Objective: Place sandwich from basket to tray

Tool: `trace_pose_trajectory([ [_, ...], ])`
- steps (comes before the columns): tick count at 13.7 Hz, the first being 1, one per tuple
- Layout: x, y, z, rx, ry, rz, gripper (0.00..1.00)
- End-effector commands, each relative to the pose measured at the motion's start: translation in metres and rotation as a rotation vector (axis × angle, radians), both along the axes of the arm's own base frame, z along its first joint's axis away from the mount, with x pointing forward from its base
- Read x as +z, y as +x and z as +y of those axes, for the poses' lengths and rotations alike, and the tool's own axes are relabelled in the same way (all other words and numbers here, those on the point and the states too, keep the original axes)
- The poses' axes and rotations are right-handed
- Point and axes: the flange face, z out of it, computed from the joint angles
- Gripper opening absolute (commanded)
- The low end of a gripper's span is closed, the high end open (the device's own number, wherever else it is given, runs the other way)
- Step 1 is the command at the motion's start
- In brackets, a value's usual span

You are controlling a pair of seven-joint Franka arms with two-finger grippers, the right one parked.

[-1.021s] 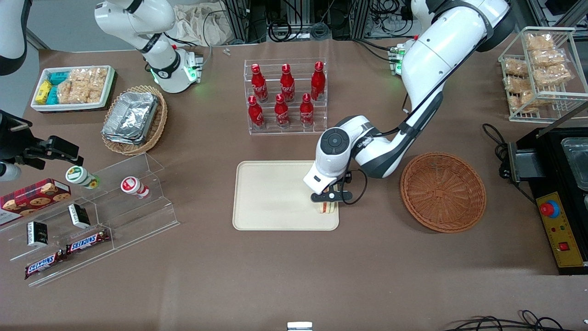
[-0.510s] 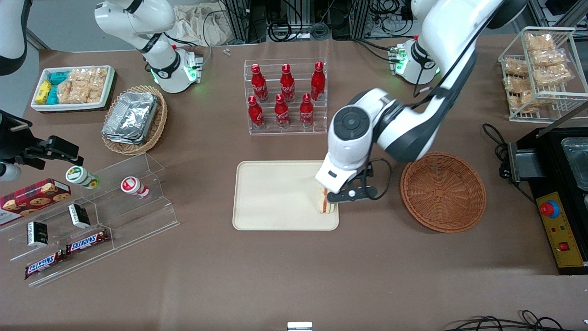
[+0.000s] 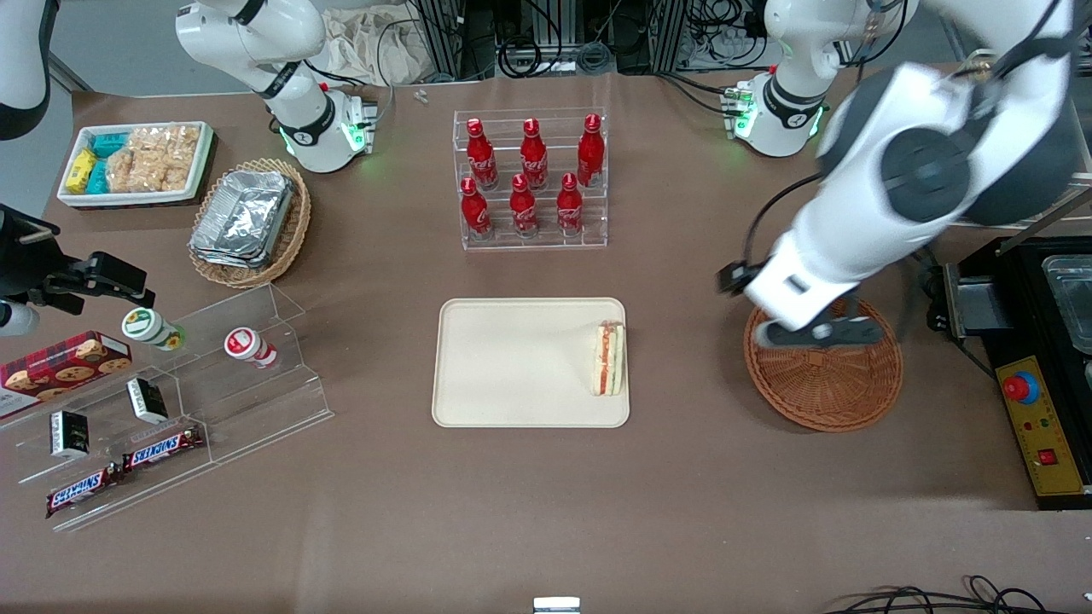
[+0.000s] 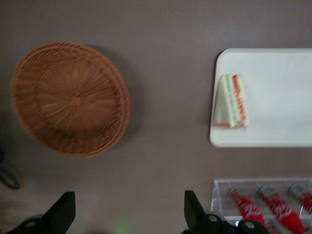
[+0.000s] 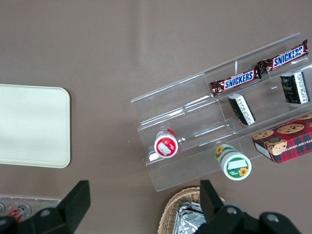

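A brown table carries the cream tray at its middle. Relative to the tray, the reddish-brown basket sits beside it toward the working arm's end, the clear rack of red bottles stands farther from the front camera, and a stepped clear display stand lies toward the parked arm's end. The gripper hangs above the basket, its fingers spread apart.

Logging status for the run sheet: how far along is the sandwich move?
Looks done: the sandwich rests on the tray, at its end nearest the basket, which holds nothing. In hand: nothing; the gripper is open, high above the table between the basket and the bottle rack. Left: nothing visible for the sandwich.
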Motion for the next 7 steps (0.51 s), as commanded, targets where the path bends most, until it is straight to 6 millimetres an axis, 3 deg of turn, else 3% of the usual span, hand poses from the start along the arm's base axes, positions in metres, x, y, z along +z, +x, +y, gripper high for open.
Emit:
trace_pose_trajectory([
  [1,0.037,-0.028,0.069,0.024,-0.031,-0.002,1.0],
  [3,0.05,-0.043,0.102,0.069,-0.015,-0.023,1.0],
  [5,0.053,-0.049,0.121,0.08,-0.017,-0.024,1.0],
  [7,0.053,-0.048,0.123,0.066,-0.021,-0.021,1.0],
])
